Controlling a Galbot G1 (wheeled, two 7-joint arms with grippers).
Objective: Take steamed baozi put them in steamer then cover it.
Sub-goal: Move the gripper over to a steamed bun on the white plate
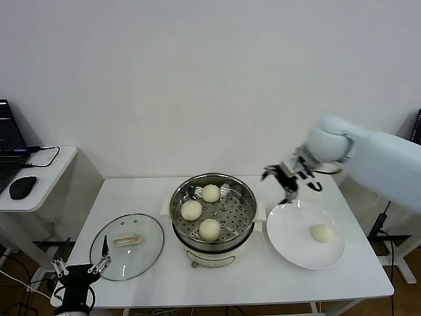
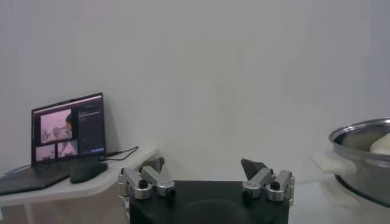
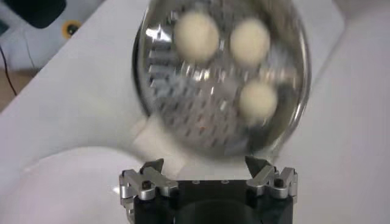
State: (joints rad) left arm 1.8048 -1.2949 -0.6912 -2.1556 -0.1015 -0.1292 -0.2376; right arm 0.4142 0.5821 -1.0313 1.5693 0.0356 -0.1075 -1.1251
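Three cream-white baozi point(image 1: 210, 193) point(image 1: 191, 210) point(image 1: 210, 229) lie in the shiny steel steamer point(image 1: 247, 197) on its cream pot base at the table's middle. A fourth baozi point(image 1: 321, 233) lies on the white plate point(image 1: 289, 230) to the right. The glass cover point(image 1: 148, 250) with its cream handle lies flat on the table at the left. My right gripper point(image 1: 283, 182) is open and empty, above the table between steamer and plate; its wrist view shows the steamer point(image 3: 158, 91) with the three buns. My left gripper point(image 1: 82, 265) is open and empty, parked well above the table's front left corner.
A side table point(image 1: 46, 178) at the far left carries a laptop point(image 1: 10, 148) and a black mouse point(image 1: 22, 187), also seen in the left wrist view point(image 2: 67, 131). The steamer's rim point(image 2: 359, 131) shows at that view's right edge.
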